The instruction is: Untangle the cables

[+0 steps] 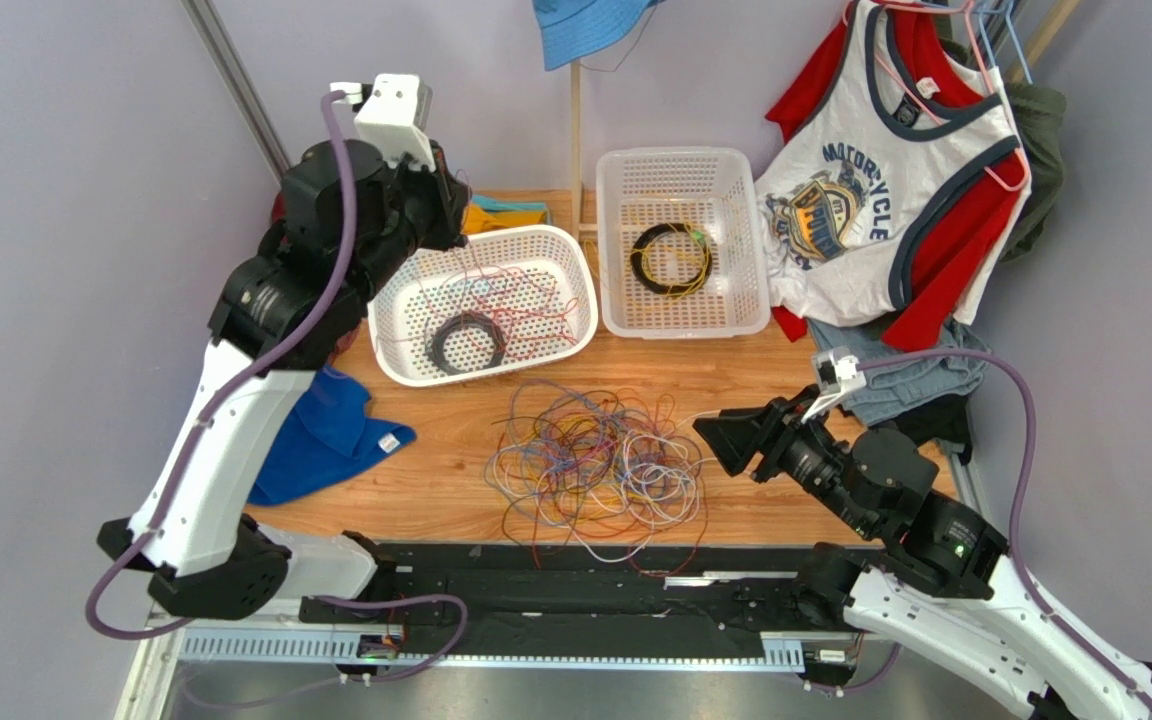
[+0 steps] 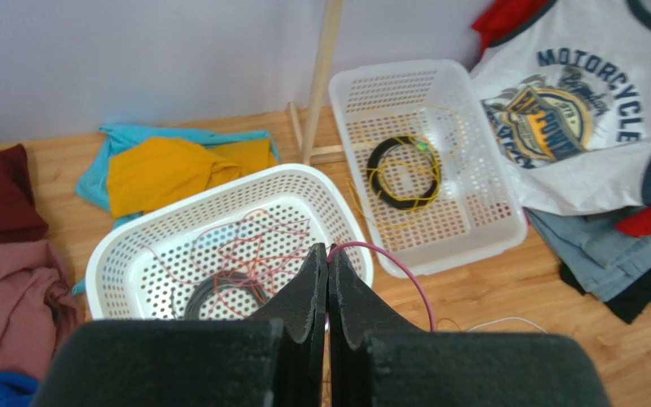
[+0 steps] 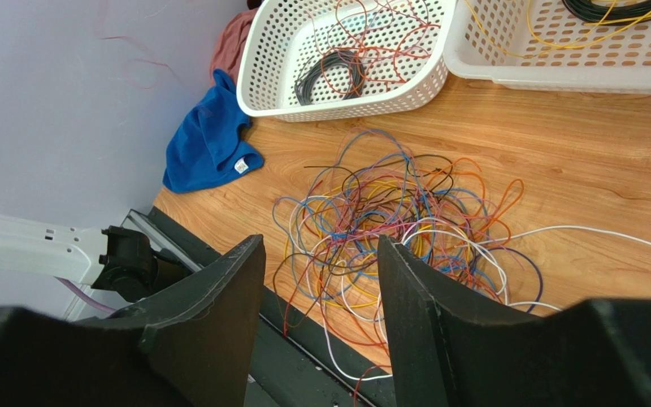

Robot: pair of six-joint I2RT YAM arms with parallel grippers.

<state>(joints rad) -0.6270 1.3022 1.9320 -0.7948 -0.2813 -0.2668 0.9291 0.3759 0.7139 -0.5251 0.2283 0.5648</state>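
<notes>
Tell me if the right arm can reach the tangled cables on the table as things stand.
Probably yes: the right gripper hangs open right beside the cables, pointed at them, with nothing standing between.

The wooden table carries a rounded white basket at far left, with a black coiled ring inside. The rectangular basket just right of it holds a second black ring. A blue cloth lies near left. A printed vest hangs far right.

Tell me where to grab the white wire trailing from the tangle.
Take the white wire on its lone stretch outside the tangle, coming straight down with the open right gripper. There it lies flat on bare wood, apart from other strands.
</notes>
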